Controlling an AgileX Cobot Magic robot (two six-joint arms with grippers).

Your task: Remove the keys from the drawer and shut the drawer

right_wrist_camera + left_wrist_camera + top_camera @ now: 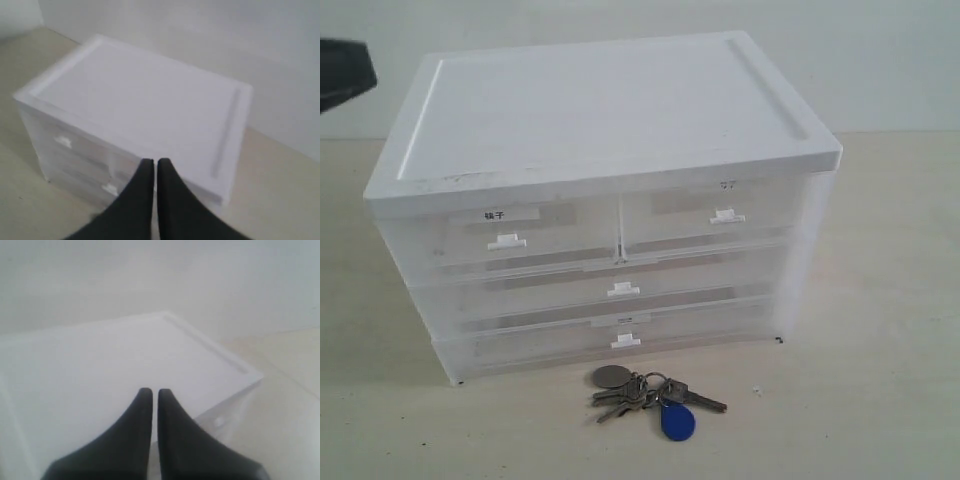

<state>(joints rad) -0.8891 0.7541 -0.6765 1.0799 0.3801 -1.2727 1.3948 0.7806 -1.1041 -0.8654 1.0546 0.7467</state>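
So the keys (650,397) are out on the tabletop (880,380). They lie just in front of the drawer unit (600,120), near the middle of its bottom front edge, with a small gap so they aren't touching it. The round grey tag (611,376) is the part closest to the unit. The blue fob (677,422) points toward the near side of the tabletop, and the silver keys fan out between the two.

The drawer (680,220), the right one of the narrow top pair, looks pushed in. Its front lines up with the labelled drawer (520,235) next to it, and its little white tab handle (727,216) sticks out. The two wide drawers underneath look shut too.

There's plenty of room. Bare tabletop runs to the right of the unit and all around the keys, and nothing crowds the front edge of the unit. Behind it the tabletop meets the wall.

The left gripper (151,392) has its jaws pinched to a thin slit with nothing between them, and it's up higher than the unit's white lid, off to the left of the unit. The right gripper (151,162) is the same: jaws closed, empty, looking down at the lid from above. A dark bit of arm (342,70) pokes in at the left edge of the exterior view, well clear of the unit.
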